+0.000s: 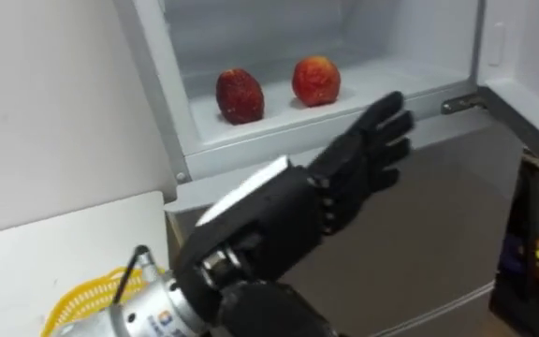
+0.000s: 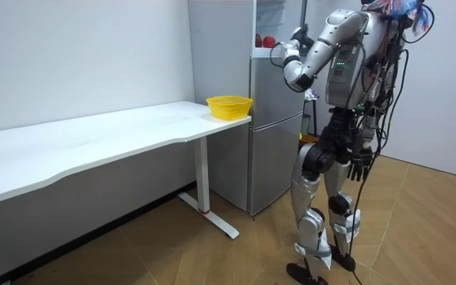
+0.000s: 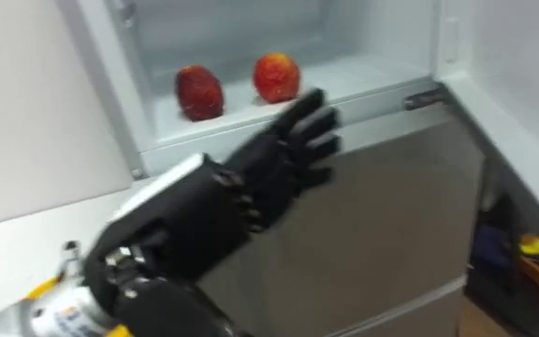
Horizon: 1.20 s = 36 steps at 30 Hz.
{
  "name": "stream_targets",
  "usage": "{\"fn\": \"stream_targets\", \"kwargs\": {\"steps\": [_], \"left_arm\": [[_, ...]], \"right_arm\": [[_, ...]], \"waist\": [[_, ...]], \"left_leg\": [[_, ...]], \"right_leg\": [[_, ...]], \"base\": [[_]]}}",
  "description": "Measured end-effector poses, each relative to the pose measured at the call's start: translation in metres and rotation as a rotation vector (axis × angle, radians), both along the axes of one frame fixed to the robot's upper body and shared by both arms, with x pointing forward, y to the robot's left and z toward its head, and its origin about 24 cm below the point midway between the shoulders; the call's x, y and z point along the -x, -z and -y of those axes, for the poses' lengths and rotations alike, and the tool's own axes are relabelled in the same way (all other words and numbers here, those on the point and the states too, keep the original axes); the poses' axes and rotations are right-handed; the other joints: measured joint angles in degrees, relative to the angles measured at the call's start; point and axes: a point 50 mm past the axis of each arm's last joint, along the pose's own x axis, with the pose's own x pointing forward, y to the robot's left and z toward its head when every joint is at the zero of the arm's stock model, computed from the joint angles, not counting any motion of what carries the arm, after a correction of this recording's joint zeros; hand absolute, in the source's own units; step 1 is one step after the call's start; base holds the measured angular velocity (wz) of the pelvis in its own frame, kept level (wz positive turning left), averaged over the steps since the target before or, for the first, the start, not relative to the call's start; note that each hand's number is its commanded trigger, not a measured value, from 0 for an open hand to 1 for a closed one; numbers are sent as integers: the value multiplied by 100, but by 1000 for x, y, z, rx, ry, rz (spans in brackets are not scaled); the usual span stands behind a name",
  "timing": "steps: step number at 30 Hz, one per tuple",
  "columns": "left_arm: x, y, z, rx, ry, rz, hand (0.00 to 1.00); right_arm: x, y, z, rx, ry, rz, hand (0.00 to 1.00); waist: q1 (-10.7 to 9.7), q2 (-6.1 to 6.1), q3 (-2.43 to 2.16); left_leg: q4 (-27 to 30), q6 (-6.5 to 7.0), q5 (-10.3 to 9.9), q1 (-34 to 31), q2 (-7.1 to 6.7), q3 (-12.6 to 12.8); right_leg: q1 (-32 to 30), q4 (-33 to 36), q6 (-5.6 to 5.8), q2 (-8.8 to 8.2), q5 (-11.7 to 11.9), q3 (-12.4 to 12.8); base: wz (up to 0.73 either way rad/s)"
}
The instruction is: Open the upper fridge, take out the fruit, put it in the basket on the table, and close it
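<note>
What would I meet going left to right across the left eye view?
yellow basket → darker red fruit → lighter red fruit → metal hinge. The open left hand reaches across in front of the fruits' span, so it has no clear place in the order.

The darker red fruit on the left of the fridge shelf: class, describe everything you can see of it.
The darker red fruit is roundish, deep red with paler speckles, and looks whole. It stands on the white shelf of the open upper fridge compartment, near the front edge, apart from the brighter red fruit to its right. Only the shelf touches it; the robot's left hand, fingers straight, is in front of the shelf, clear of the fruit.
</note>
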Motion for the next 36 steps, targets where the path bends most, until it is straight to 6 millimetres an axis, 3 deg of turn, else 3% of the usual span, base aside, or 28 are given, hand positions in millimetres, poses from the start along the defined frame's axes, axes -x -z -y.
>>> {"fn": "stream_targets", "kwargs": {"steps": [5, 7, 9, 12, 13, 15, 22, 25, 28, 30, 31, 33, 36], "left_arm": [[11, -13, -35, 80, -213, 75, 0], [15, -15, -46, 102, -287, 94, 0], [21, -9, -65, 120, -426, 85, 0], [29, 4, -88, 97, -620, 39, 0], [32, 8, -94, 92, -663, 27, 0], [42, 19, -111, 105, -828, -15, 0], [62, 41, -158, 209, -1198, -91, 0], [71, 74, -172, 232, -1356, -226, 0], [81, 125, -188, 236, -1511, -455, 0], [97, 179, -194, 173, -1614, -704, 0], [102, 194, -193, 148, -1632, -772, 0], [122, 245, -185, 57, -1647, -1028, 0], [155, 293, -170, -63, -1620, -1304, 0]], "right_arm": [[7, 1, -2, -2, 12, 6, 0], [11, 1, -2, 7, 14, 1, 0], [10, 0, -1, 25, 17, 27, 0], [10, 0, -2, 42, 9, 47, 0], [12, 0, -2, 45, 11, 45, 0], [22, 1, -2, 56, 18, 30, 0], [39, 0, -3, 51, 53, 12, 0], [37, 0, -3, 46, 54, 14, 0], [36, 0, -3, 47, 54, 16, 0], [33, 0, -3, 47, 54, 21, 0], [33, 0, -3, 46, 54, 22, 0], [31, 0, -4, 35, 53, 23, 0], [24, 1, -7, 18, 47, 33, 0]], "waist": [[403, -198, -63], [535, -225, -54], [682, -199, -76], [733, -150, -58], [760, -167, -40], [840, -95, -63], [985, -56, -47], [994, -81, -43], [980, -135, -40], [984, -183, -36], [987, -186, -31], [980, -219, -15], [970, -323, -17]], "left_leg": [[5, -18, 13, 70, -13, -176], [23, -18, 12, 114, -19, -206], [29, -19, 12, 121, -22, -254], [30, -18, 11, 104, -58, -427], [23, -20, 15, 103, -64, -454], [26, -22, 16, 98, -69, -487], [17, -27, 37, 110, -105, -575], [15, -27, 42, 108, -119, -612], [14, -28, 42, 110, -126, -621], [-4, -28, 41, 119, -130, -624], [-5, -28, 41, 114, -131, -626], [-3, -28, 39, 95, -132, -637], [-30, -32, 37, 95, -125, -651]], "right_leg": [[165, -38, -9, -11, -10, -308], [255, -69, -9, -14, -9, -358], [283, -70, -10, -20, -9, -420], [331, -66, -9, -31, -9, -551], [332, -64, -9, -33, -9, -571], [356, -68, -9, -32, -10, -598], [420, -73, -18, -56, -50, -715], [402, -69, -16, -67, -65, -726], [418, -82, -14, -68, -72, -733], [441, -84, -5, -75, -80, -738], [427, -85, -4, -76, -81, -739], [402, -91, -4, -77, -81, -766], [424, -87, -4, -66, -80, -767]], "base": [[18], [14], [8], [21], [11], [9], [9], [0], [0], [0], [0], [3], [0]]}}
